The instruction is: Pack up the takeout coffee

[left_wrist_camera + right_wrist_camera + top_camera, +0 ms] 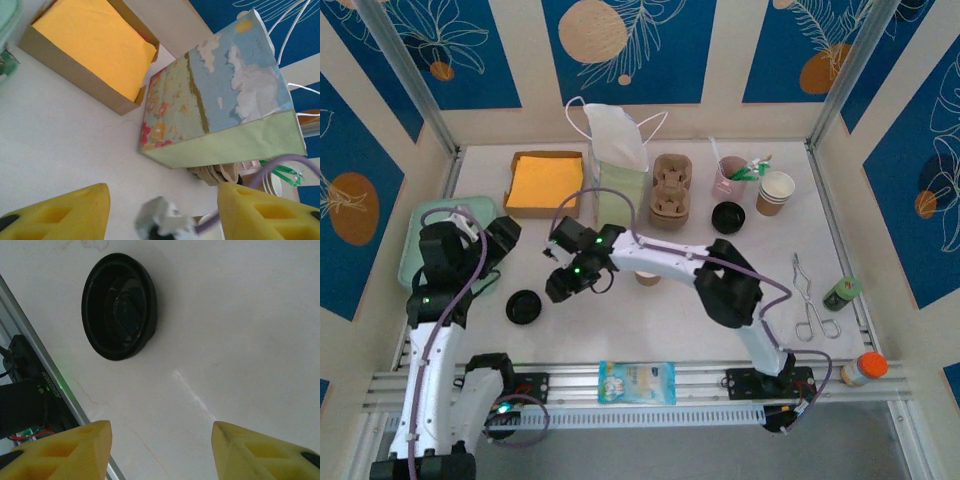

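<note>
The white surface (660,330) carries everything. At its back stands a tall paper bag (618,180) printed with clouds and flowers. A box of yellow napkins (512,185) sits just to its left and a brown cup carrier (672,190) just to its right. The right arm reaches across to the left, and its fingers (60,450) are spread apart with nothing between them, above bare surface near a black lid (120,305) that lies by itself with its hollow side up. The left gripper (508,232) points toward the bag and the box. Its yellow fingers (55,215) also stand apart and grip nothing, and a blurred grey-white part with a purple cable shows beyond them. The takeout coffee (648,278) is a small brown cup near the middle of the surface, in front of the carrier. It peeks out from under the right arm, which hides its top, and it is well apart from both sets of fingers.
</note>
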Controlling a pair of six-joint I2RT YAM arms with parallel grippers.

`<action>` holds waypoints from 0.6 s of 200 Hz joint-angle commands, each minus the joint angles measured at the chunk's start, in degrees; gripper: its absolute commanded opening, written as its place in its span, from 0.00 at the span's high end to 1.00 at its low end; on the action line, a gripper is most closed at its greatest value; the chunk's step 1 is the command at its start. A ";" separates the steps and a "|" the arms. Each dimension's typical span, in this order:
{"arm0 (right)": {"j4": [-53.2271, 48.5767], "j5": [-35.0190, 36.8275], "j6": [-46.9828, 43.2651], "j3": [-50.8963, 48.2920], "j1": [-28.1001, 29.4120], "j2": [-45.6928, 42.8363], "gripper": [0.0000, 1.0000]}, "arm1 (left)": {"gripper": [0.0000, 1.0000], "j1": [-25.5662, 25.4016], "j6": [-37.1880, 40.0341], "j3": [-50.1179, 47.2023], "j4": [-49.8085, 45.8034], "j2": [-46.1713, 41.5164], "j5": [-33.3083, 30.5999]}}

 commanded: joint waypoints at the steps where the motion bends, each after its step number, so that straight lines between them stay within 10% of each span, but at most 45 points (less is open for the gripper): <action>1: 0.02 -3.84 2.21 5.92 0.53 4.57 0.46 | 0.40 0.86 2.46 3.05 -4.93 -0.39 -1.30; 120: -3.70 -4.72 4.53 20.51 2.59 17.70 0.53 | 0.40 1.22 2.36 3.55 -5.87 -1.07 0.70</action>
